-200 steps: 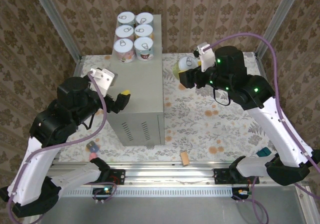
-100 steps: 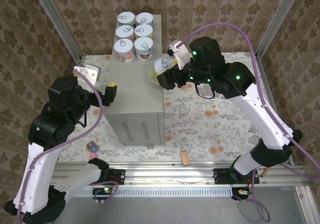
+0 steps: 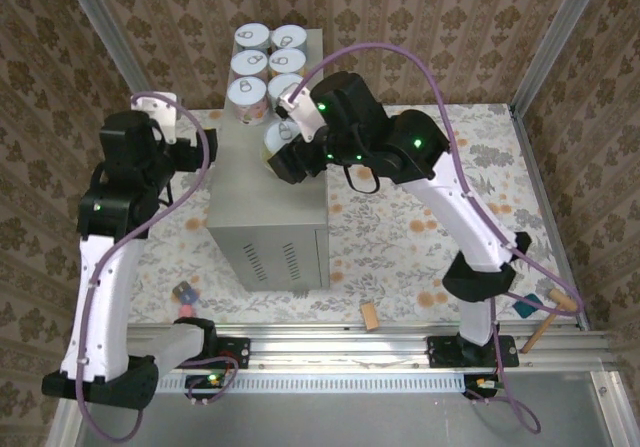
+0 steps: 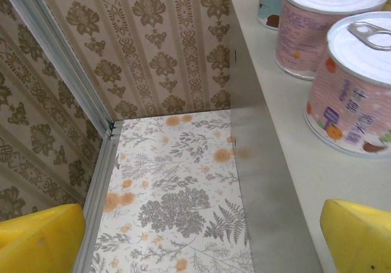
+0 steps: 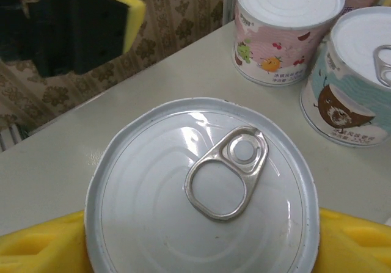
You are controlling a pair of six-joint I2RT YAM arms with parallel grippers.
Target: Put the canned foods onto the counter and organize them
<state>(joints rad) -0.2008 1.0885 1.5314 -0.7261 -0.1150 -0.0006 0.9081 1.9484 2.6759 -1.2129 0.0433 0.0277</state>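
One small cylindrical metal can with a white pull-tab lid, the held can (image 5: 201,187), sits between the yellow pads of the right gripper (image 5: 195,248). One pad lies against each side of its wall with no gap visible, so the gripper is grasping it. The held can is over the tall grey rectangular metal counter (image 3: 265,202), about midway along the flat top, just short of the six stored cans (image 3: 249,62) set in two columns of three at the far end. Its long axis is vertical, lid up. The pull-tab ring points to the lower left of the right wrist view. That view resolves the nearest neighbours, a pink-labelled can (image 5: 284,32) and a pale blue-labelled can (image 5: 351,96), both apart from the held can, while the top view gives the column layout. Whether the base touches the counter cannot be told. The left gripper (image 4: 195,242) is released, fingertips spread wide and empty, straddling the counter's left edge.
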